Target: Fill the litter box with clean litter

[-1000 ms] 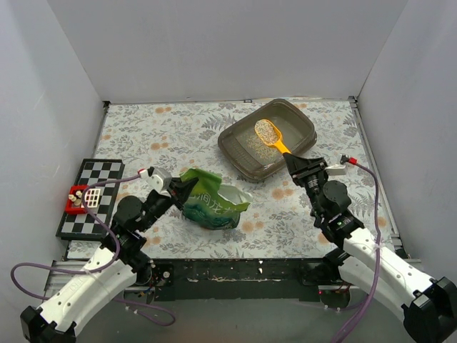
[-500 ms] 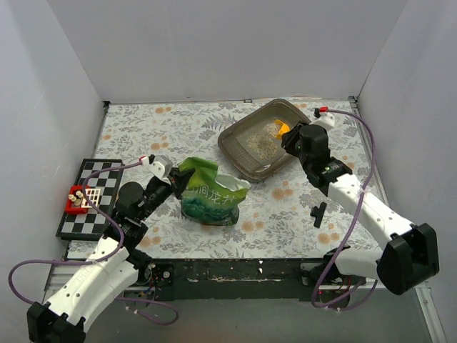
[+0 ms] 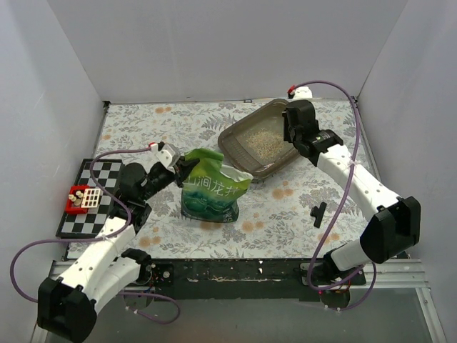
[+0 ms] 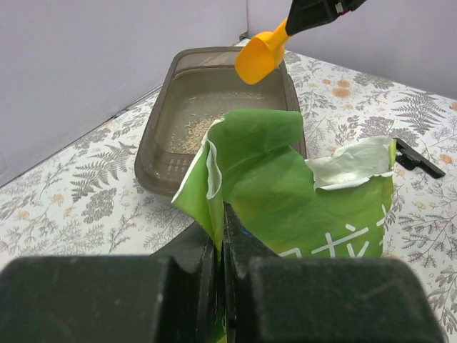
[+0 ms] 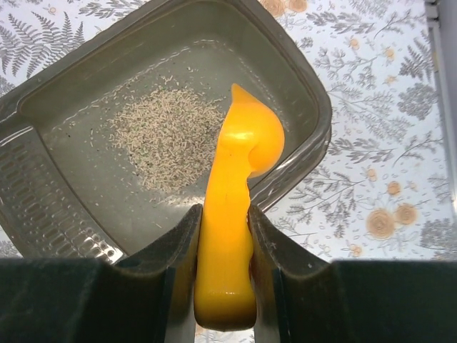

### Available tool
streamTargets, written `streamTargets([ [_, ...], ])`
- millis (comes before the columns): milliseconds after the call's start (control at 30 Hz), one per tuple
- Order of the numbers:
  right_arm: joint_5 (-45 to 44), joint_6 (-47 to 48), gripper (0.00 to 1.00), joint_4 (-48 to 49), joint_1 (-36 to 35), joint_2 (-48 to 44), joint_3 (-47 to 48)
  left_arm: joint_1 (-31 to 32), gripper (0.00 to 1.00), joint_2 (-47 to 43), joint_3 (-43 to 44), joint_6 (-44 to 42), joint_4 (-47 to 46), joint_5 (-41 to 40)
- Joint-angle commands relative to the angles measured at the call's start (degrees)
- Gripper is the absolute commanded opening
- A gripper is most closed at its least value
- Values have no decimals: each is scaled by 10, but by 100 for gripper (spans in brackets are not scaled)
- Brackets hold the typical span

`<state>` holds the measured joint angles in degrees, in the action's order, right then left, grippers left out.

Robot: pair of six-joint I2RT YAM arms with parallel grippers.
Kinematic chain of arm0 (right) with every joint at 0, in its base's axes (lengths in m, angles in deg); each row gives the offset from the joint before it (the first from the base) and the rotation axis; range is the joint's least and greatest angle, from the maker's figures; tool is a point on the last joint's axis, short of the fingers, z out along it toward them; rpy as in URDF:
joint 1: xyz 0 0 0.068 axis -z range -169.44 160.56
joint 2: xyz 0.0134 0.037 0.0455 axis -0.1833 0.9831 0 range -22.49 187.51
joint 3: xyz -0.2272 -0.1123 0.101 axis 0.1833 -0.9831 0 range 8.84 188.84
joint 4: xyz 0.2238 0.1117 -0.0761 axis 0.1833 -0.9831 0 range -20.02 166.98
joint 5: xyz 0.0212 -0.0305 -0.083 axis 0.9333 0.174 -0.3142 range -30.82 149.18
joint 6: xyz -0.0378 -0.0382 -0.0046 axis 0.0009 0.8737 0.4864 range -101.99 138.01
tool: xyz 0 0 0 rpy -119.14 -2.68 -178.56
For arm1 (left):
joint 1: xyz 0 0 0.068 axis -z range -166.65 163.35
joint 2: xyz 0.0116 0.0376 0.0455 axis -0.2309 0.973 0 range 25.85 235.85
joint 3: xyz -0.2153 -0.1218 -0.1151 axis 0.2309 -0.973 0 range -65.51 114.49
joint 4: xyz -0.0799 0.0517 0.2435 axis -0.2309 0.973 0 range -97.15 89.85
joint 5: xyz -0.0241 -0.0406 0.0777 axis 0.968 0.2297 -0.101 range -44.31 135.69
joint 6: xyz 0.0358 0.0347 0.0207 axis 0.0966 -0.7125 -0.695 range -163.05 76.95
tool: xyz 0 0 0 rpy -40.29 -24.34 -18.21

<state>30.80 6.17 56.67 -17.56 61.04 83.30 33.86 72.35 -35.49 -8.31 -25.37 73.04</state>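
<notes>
right hand (image 5: 225, 218) clamps scoop (image 5: 241, 153) handle, bowl above box (image 5: 314, 93); litter (image 5: 168, 136) only a thin patch on box floor. left hand (image 4: 220, 239) pinched tight on bag (image 4: 285, 193) rim. next: dip deep into bag mouth, carry level.

Grey-brown litter box (image 3: 239, 158), beige litter (image 5: 168, 136), green bag (image 3: 211, 194), yellow-orange scoop (image 5: 235, 186), fern-print table (image 3: 164, 128), checkered board (image 3: 93, 175)

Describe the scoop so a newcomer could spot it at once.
On the floral table, find the grey-brown litter box at the far right. The scoop hangs above it, handle clamped in the right gripper. It is the only bright yellow-orange thing; the nearby bag is green.
</notes>
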Motion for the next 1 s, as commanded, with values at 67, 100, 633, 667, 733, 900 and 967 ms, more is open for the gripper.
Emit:
streamTargets([
  [67,-27,117,1,-80,-20,-22,98,-32,0,59,89,-48,-49,95],
  [100,-25,117,1,-96,-22,-25,110,-35,0,64,99,-49,-51,107],
  [633,361,36,1,-315,-45,-140,253,-47,0,119,264,-155,81,236],
  [667,376,30,1,-323,-44,-147,256,-48,0,119,262,-158,88,237],
  [733,404,9,1,-335,-45,-165,257,-53,0,116,247,-151,87,244],
  [900,457,-28,1,-374,-44,-195,247,-55,0,95,175,-116,71,261],
  [967,463,-35,1,-384,-45,-199,242,-54,0,85,146,-115,67,255],
])
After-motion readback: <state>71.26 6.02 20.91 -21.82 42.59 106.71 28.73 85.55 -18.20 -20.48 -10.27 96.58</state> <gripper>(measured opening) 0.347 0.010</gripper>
